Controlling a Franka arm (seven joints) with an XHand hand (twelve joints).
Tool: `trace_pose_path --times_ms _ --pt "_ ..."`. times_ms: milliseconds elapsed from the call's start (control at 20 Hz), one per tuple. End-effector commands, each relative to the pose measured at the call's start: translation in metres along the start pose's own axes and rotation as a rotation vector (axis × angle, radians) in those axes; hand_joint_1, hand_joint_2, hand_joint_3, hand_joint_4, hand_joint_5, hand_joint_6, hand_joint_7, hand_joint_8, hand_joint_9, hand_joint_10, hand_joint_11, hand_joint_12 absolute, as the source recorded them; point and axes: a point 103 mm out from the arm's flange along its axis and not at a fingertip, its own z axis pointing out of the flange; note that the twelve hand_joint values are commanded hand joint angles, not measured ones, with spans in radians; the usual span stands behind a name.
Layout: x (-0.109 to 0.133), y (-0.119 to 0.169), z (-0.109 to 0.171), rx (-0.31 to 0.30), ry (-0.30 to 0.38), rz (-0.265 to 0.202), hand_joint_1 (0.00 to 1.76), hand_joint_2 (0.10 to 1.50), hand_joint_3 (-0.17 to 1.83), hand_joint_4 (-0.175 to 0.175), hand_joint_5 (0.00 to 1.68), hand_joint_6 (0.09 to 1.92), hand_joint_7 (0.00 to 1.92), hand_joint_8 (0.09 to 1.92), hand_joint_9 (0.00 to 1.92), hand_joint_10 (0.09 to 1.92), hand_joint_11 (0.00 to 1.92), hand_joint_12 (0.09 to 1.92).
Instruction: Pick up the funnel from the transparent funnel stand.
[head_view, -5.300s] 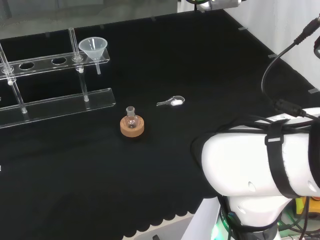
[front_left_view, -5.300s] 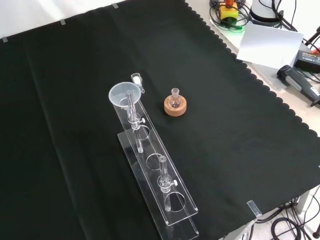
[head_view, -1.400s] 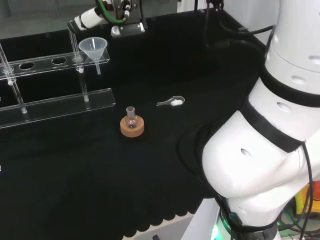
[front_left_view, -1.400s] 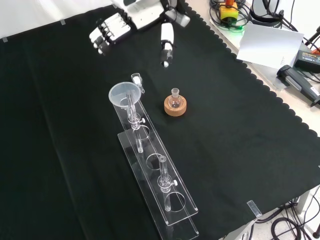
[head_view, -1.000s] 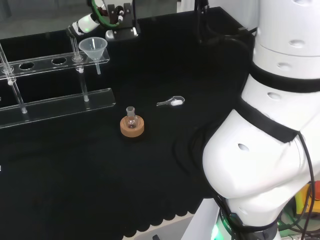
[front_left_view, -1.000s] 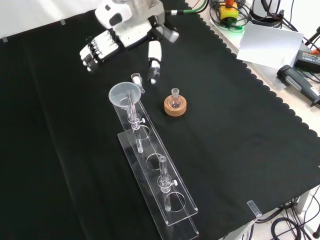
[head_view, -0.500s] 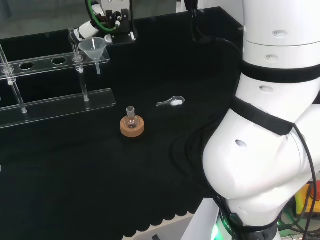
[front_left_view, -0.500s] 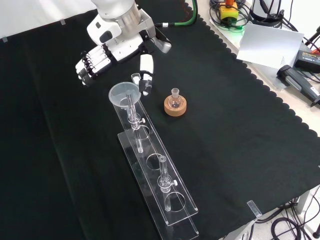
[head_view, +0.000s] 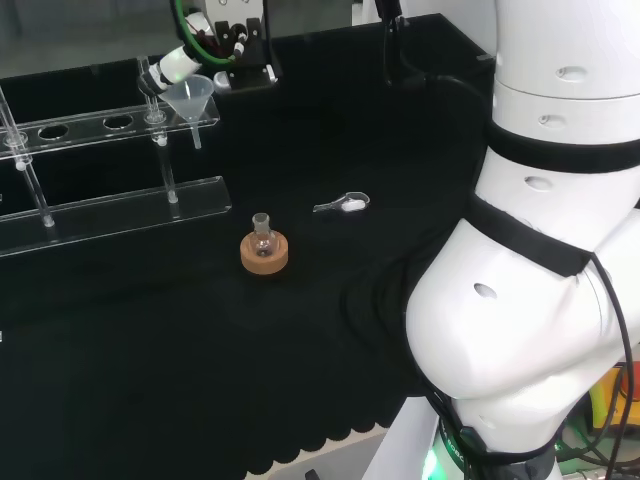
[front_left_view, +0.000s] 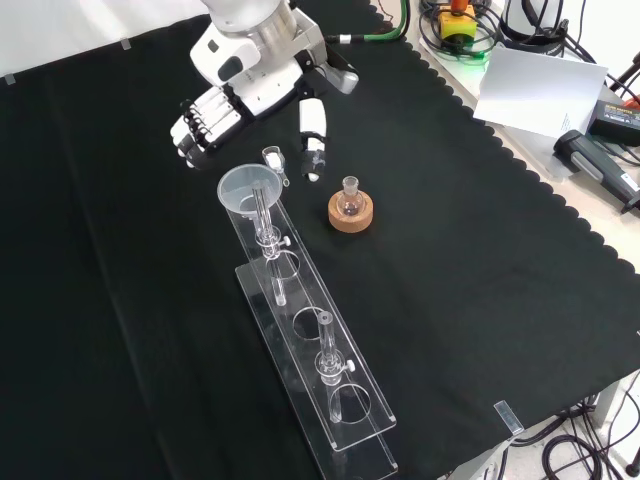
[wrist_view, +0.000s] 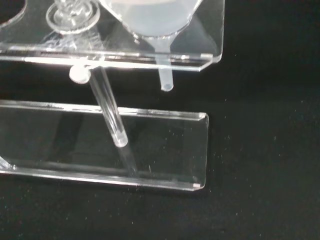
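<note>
Just beyond the funnel (front_left_view: 245, 188) in the stand's (front_left_view: 345, 420) end hole, the hand (front_left_view: 247, 92), fingers spread, empty, partly behind its wrist.

Head cam: behind arm, overlooking bench. Front cam: opposite, looking down. Wrist cam: close on stand (wrist_view: 150, 55). All share stand, funnel (front_left_view: 246, 189).

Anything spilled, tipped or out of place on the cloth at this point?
Nothing stands out. The funnel sits upright in the end hole of the clear stand, the small flask stands straight in its cork ring, and the open hand hovers just beyond the funnel without touching it.
</note>
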Motion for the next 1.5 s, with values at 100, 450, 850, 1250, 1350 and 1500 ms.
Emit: trace_pose_path --times_ms 100,450,850,1250,1350,1500 --pt "0.002 0.003 0.009 0.023 0.0 -0.009 0.31 0.65 0.06 -0.061 0.0 0.09 0.03 0.09 0.0 0.09 0.0 0.09" --pt "0.001 0.011 0.019 0.059 0.005 -0.002 0.33 0.65 0.06 -0.069 0.0 0.09 0.01 0.09 0.0 0.09 0.0 0.09" --pt "0.0 0.017 0.025 0.077 0.0 0.005 0.36 0.64 0.05 -0.054 0.0 0.09 0.0 0.09 0.0 0.09 0.0 0.09" --pt "-0.002 0.021 0.025 0.072 -0.003 0.011 0.38 0.65 0.05 -0.047 0.0 0.09 0.0 0.09 0.0 0.09 0.0 0.09" --pt "-0.003 0.022 0.025 0.071 -0.002 0.01 0.38 0.65 0.05 -0.051 0.0 0.09 0.0 0.09 0.0 0.09 0.0 0.09" --pt "-0.003 0.023 0.024 0.072 -0.002 0.008 0.39 0.65 0.05 -0.068 0.0 0.09 0.0 0.09 0.0 0.09 0.0 0.09"
